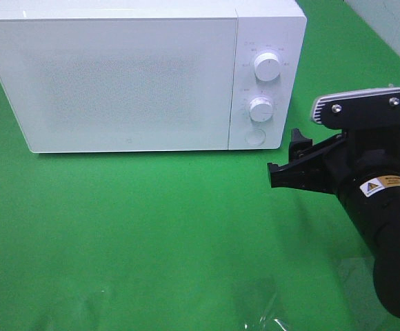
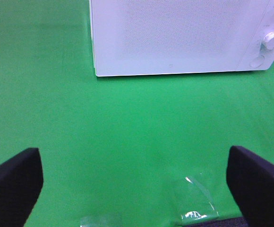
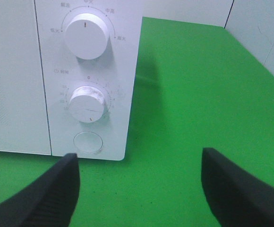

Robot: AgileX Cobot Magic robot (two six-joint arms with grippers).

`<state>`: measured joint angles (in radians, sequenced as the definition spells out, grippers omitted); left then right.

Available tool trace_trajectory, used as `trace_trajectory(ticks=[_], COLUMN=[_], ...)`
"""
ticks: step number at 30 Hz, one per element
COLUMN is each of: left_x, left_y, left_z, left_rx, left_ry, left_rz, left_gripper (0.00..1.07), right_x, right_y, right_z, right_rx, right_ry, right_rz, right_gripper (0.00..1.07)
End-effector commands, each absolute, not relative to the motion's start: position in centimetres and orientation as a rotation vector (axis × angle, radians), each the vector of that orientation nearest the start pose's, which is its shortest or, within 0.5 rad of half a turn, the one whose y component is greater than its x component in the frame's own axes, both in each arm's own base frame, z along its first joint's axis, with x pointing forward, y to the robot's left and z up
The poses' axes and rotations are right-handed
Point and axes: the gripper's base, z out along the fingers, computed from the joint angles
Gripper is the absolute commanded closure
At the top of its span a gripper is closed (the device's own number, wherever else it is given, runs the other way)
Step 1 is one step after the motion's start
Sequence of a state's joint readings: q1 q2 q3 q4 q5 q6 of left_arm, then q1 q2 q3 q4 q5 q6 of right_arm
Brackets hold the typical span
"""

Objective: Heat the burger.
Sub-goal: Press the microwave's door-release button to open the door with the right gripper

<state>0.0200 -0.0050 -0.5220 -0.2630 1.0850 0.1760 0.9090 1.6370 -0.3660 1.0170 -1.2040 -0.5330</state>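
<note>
The burger is out of view in every frame. A white microwave [image 1: 124, 76] stands at the back of the green table with its door shut. My right gripper [image 1: 287, 155] hovers open just right of its control panel, nothing between the fingers. In the right wrist view the right gripper [image 3: 139, 165] faces the upper knob [image 3: 86, 39], the lower knob [image 3: 87, 105] and the round button [image 3: 88, 142]. My left gripper [image 2: 133, 161] is open and empty over bare green cloth, well in front of the microwave [image 2: 175, 38]; it does not show in the exterior high view.
Crinkled clear plastic film [image 1: 269, 314] lies near the table's front edge, also seen as film [image 2: 198, 194] in the left wrist view. A pale wall runs along the table's right side [image 3: 264, 28]. Green cloth [image 1: 152, 227] covers the table.
</note>
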Motion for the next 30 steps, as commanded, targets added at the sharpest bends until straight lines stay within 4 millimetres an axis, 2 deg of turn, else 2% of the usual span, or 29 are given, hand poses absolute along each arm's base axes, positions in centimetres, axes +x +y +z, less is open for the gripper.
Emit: trace_trajectory(ticks=[1, 9, 15, 24, 30], left_x=[-1.3, -1.3, -1.3, -1.3, -1.3], left_y=[-2.1, -2.1, -2.1, -2.1, -2.1], left_z=[28.5, 28.5, 28.5, 28.5, 28.5], left_rx=[0.178, 0.178, 0.178, 0.178, 0.178], left_ry=[1.983, 1.983, 1.983, 1.983, 1.983], left_rz=[-0.184, -0.184, -0.184, -0.184, -0.185], left_gripper=[0.09, 0.09, 0.09, 0.09, 0.09], right_x=[20.0, 20.7, 21.6, 22.8, 23.6], right_y=[13.9, 14.9, 16.8, 18.1, 17.8], right_z=[16.6, 15.9, 15.3, 14.2, 13.6], right_rx=[-0.134, -0.118, -0.167, -0.164, -0.133], right_ry=[1.678, 1.685, 1.666, 1.68, 1.716], right_rz=[-0.17, -0.136, -0.058, -0.044, -0.017], right_gripper=[0.35, 0.35, 0.35, 0.35, 0.35])
